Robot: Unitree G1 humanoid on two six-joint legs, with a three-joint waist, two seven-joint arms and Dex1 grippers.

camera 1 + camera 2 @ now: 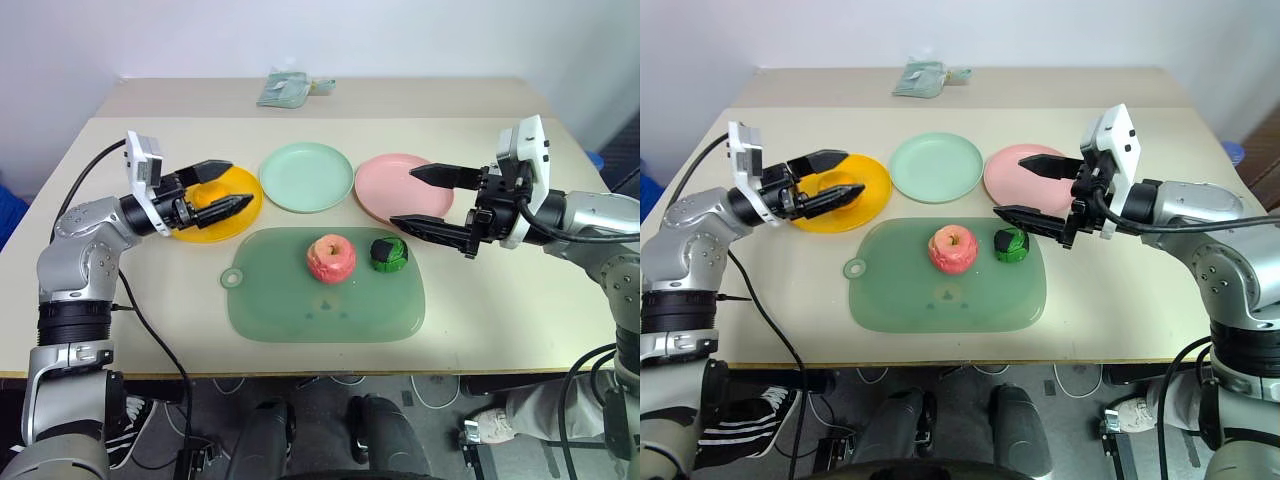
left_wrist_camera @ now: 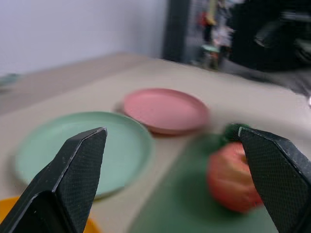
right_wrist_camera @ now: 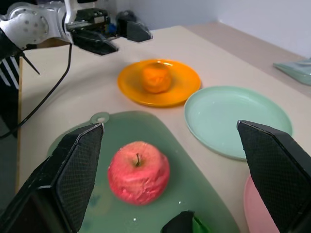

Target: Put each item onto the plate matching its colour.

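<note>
The round orange fruit [image 3: 156,77] lies on the yellow-orange plate [image 1: 238,217] at the left. My left gripper [image 1: 238,184] hovers open just over that plate, holding nothing. The pink-red apple [image 1: 331,257] and the dark green lump [image 1: 388,253] rest side by side on the translucent green board [image 1: 320,305]. Behind the board, the mint green plate [image 1: 306,176] and the pink plate [image 1: 380,185] carry nothing. My right gripper [image 1: 402,197] is open above the pink plate's near edge, just right of the green lump, holding nothing.
A folded pale green packet [image 1: 285,88] lies at the table's far edge. A black cable [image 1: 150,330] runs down over the front left edge of the table [image 1: 520,320]. Bare tabletop lies to the right of the board.
</note>
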